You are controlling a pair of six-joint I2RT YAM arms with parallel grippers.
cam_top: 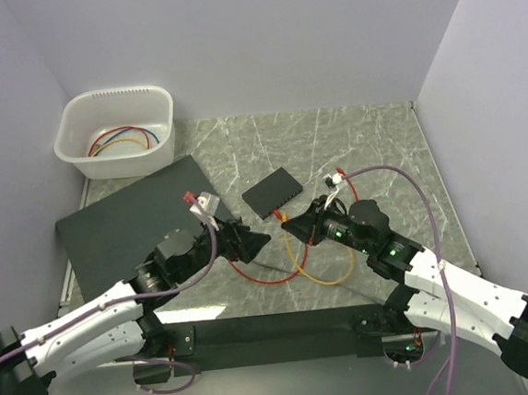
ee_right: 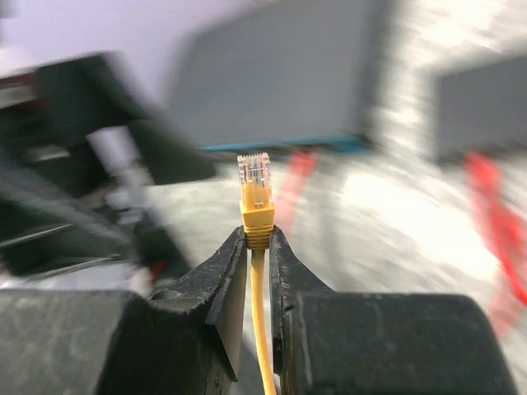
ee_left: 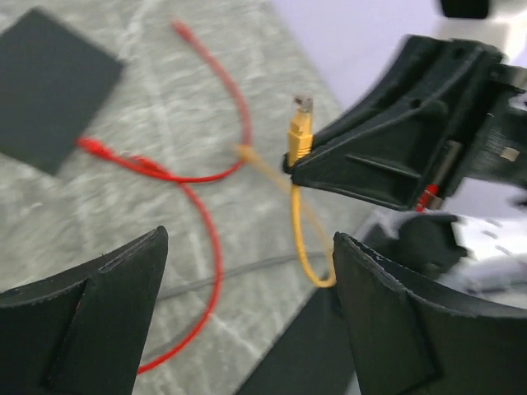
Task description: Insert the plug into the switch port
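Note:
The thin red cable [cam_top: 244, 274] lies loose on the table, and one red plug [ee_left: 89, 146] rests beside the small black box [ee_left: 49, 82]. My right gripper [ee_right: 257, 236] is shut on a different plug, the orange-yellow cable's plug [ee_right: 255, 188], which stands upright above the fingertips. The left wrist view shows that same yellow plug [ee_left: 300, 132] in the right gripper [cam_top: 289, 223]. My left gripper [ee_left: 247, 239] hangs open just in front of it with nothing between its fingers. The switch [cam_top: 128, 230] lies at the left. Its teal front face [ee_right: 284, 146] is blurred, so I make out no port.
A white tub [cam_top: 115, 132] with coiled cables stands at the back left. The small black box [cam_top: 273, 193] lies mid-table. A grey cable [ee_left: 222, 271] crosses the marble top under the red one. Walls close in on three sides.

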